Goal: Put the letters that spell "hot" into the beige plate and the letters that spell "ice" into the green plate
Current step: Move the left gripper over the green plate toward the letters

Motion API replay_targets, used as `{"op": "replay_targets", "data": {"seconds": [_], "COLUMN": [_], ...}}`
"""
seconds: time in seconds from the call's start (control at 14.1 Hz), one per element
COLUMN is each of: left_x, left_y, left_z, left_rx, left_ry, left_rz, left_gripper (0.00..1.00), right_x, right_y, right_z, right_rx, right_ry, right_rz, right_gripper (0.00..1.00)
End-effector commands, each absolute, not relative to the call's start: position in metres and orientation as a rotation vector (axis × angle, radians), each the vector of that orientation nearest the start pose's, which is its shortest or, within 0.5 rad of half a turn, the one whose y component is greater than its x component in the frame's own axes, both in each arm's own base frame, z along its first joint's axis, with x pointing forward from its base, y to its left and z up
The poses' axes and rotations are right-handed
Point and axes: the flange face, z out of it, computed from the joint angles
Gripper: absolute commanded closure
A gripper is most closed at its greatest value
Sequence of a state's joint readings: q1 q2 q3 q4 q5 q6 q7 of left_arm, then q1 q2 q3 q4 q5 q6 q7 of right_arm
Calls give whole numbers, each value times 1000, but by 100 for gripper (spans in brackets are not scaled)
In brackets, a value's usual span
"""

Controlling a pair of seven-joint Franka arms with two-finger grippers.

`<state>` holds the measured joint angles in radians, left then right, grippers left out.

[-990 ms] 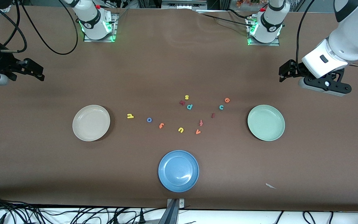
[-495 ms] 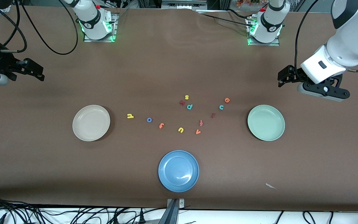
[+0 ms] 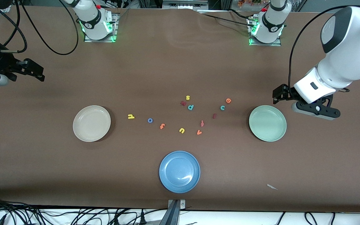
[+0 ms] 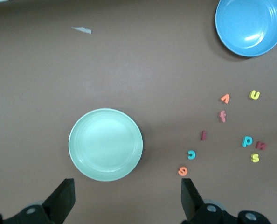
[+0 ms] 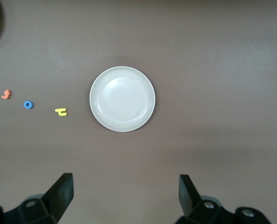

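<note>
Hovering above the table just past the green plate's [image 3: 267,123] rim at the left arm's end, the left gripper [image 3: 278,97] had its fingers [image 4: 64,198] spread wide with nothing between them. Right gripper [image 3: 33,72] hung over bare table at the right arm's end, farther from the front camera than the beige plate [image 3: 91,123], fingers [image 5: 61,191] likewise parted and holding nothing.

Both plates were round, shallow, plain, and held no letters. Beige one was cream-coloured, green one pale mint, same size.

"hot" letters lay in a loose row on the table between the beige plate and the centre: yellow h [image 3: 131,116] closest to the beige plate, then blue ring-shaped o [image 3: 150,120], then orange t [image 3: 162,126], each slightly nearer the front camera than the last. All apart from one another.

"ice" letters lay toward the green plate: orange e [image 3: 228,100] farthest from the front camera, teal c [image 3: 222,107] just beside it, dark red bar i [image 3: 214,116] nearer the camera. All small, flat, foam-looking.

Other loose letters sat scattered in the middle, including a yellow u [image 3: 182,130]. Blue plate [image 3: 179,171] lay nearest the front camera, with nothing on it.
</note>
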<state>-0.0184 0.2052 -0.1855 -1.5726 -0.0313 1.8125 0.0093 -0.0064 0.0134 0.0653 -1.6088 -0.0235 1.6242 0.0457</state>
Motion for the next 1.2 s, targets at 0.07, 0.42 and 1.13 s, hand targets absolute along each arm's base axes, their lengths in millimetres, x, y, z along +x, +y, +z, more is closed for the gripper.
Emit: {"op": "replay_targets", "data": {"seconds": [0.07,0.42,1.13], "left_x": [627,639,632], "left_y": [-128,-185,-266], "left_z": [517,447,360], "left_rx": [-3176,-3173,-3192], "left_ry": [348,464,434], "left_rz": [-60,11,74], "left_gripper": [0,0,0], "right_x": [563,566,581], "right_y": [31,34,40], "right_z": [607,602,575], "right_rx": [-3181,-3173,-3139], "right_ry": [-25,-32,-31], "right_rz": [-21,-13,46], "right_gripper": [0,0,0]}}
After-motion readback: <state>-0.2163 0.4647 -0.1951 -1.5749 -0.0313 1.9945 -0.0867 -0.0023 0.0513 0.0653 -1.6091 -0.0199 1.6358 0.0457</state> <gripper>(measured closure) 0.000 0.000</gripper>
